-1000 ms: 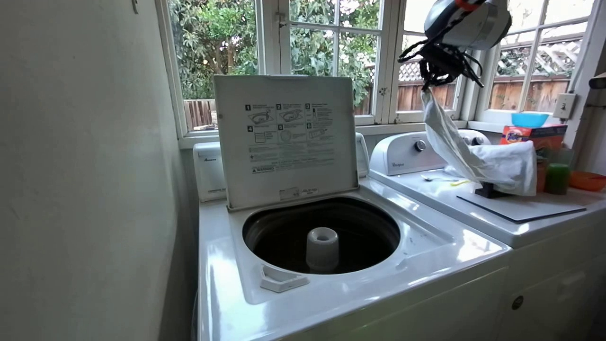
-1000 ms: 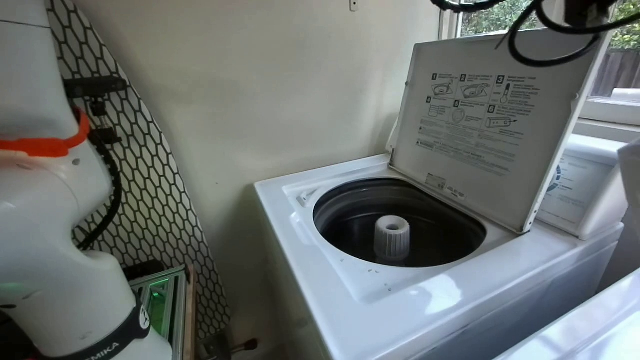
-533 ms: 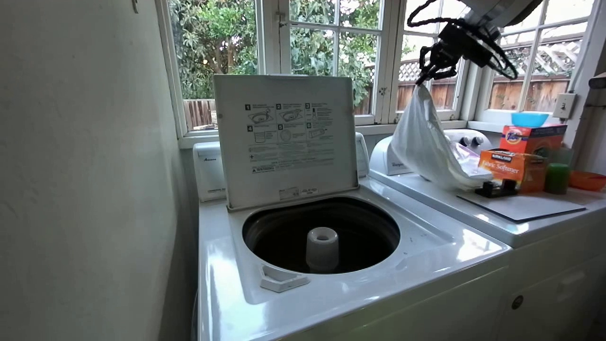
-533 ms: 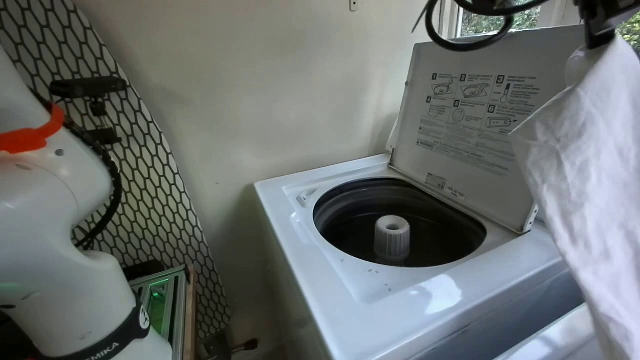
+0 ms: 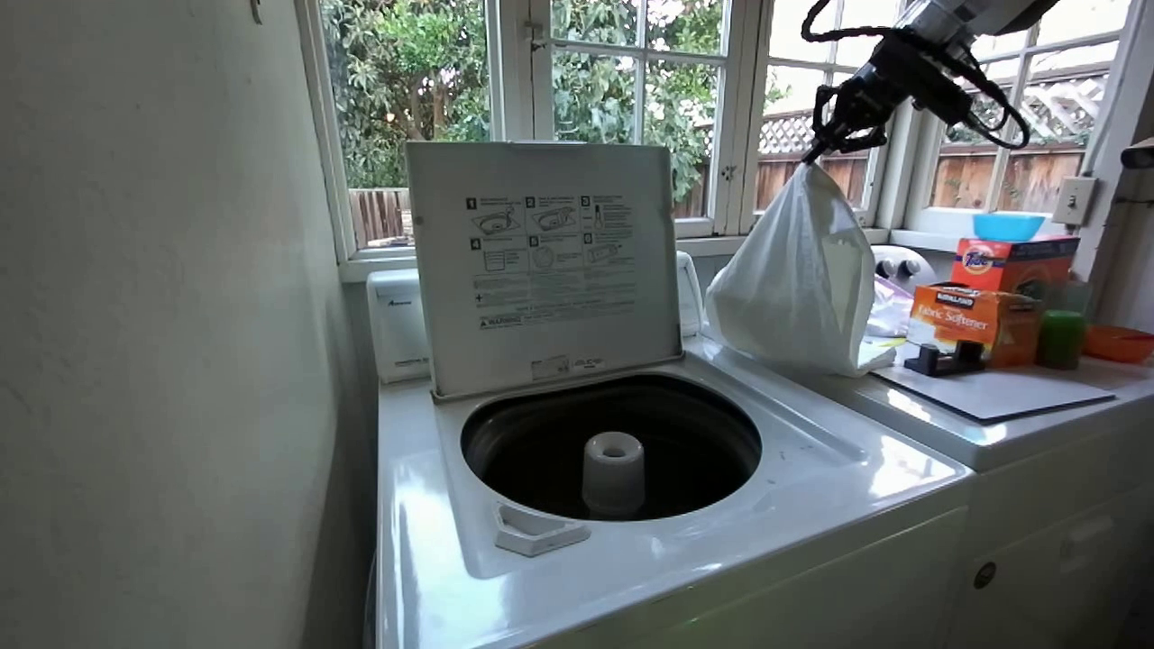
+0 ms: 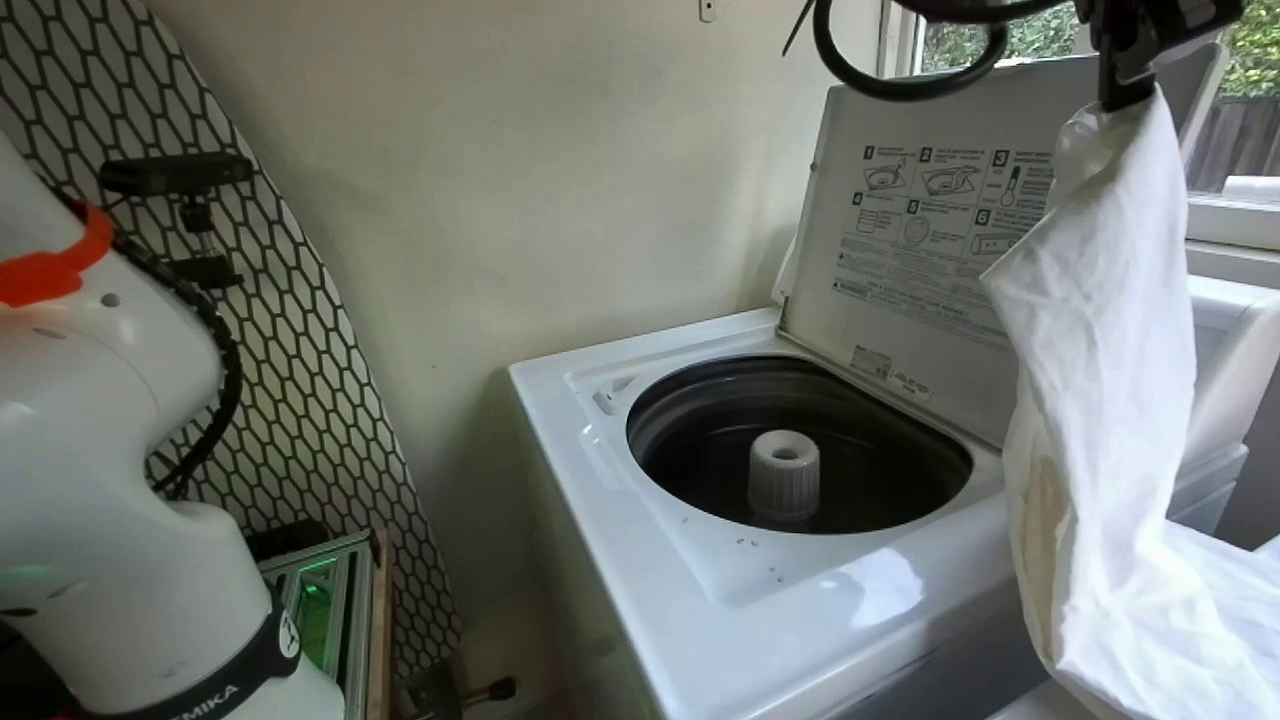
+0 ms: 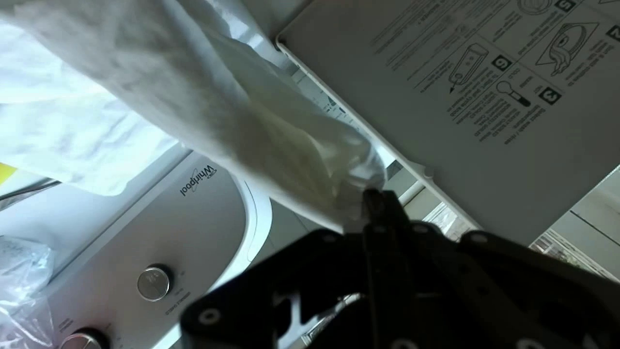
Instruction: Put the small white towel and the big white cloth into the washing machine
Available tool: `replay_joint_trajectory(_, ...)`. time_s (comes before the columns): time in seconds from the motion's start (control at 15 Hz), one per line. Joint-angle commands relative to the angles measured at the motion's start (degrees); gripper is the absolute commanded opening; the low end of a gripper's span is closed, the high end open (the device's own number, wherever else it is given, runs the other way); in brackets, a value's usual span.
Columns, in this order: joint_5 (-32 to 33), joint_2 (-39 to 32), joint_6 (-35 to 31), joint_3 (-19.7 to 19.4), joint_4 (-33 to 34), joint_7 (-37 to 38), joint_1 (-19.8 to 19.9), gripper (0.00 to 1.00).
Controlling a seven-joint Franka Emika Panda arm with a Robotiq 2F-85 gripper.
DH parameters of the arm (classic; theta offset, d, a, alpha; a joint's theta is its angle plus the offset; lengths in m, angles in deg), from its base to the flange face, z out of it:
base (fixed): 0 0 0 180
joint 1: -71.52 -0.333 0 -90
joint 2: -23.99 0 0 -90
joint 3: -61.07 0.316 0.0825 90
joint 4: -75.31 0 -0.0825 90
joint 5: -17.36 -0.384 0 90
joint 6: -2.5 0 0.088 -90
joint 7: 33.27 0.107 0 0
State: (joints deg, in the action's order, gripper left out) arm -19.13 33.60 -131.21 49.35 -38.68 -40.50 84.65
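My gripper [image 5: 812, 155] is shut on the top of a big white cloth [image 5: 784, 279]. The cloth hangs down in folds, its lower end at the top of the neighbouring dryer. In an exterior view the gripper [image 6: 1126, 92] and the cloth [image 6: 1110, 330] are right of the washing machine [image 6: 650, 560]. The washing machine's lid [image 5: 541, 261] stands open and its round tub [image 5: 694, 433] is uncovered. The wrist view shows the fingers [image 7: 379, 201] together on the cloth [image 7: 232, 106], with the lid [image 7: 465, 160] beside it. I cannot make out a separate small towel.
The Whirlpool dryer [image 5: 938, 424] stands to the right of the washer. On it are an orange fabric softener box [image 5: 969, 315], a Tide box [image 5: 983, 261], a green cup [image 5: 1061, 341], an orange bowl [image 5: 1118, 343] and a black holder [image 5: 945, 359]. Windows stand behind.
The cloth has come off the boxes on the dryer and swung left towards the washer, hanging fuller. The gripper has tilted and, in an exterior view, come into sight and moved left.
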Motion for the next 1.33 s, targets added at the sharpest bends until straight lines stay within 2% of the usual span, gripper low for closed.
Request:
replay_joint_trajectory(0.0, 0.24, -0.32, 1.2, -1.27, 0.68, 0.26, -1.39, 0.0)
replay_joint_trajectory(0.27, 4.04, 5.23, 0.65, 0.37, -0.41, 1.13, -2.56, 0.0)
replay_joint_trajectory(0.47, 8.44, 10.45, -2.68, 2.06, -1.01, 2.4, -3.72, 0.0)
replay_joint_trajectory(0.73, 14.07, 17.25, -17.64, 5.99, -5.31, 4.61, -5.13, 0.0)
replay_joint_trajectory(0.8, 15.71, 18.39, -19.41, 6.78, -6.2, 4.56, -5.82, 0.0)
replay_joint_trajectory(1.0, 16.92, 20.2, -22.51, 6.99, -8.24, 0.78, -11.12, 0.0)
replay_joint_trajectory(1.27, 11.06, 18.91, -21.11, 2.1, -8.41, -10.09, -24.7, 0.0)
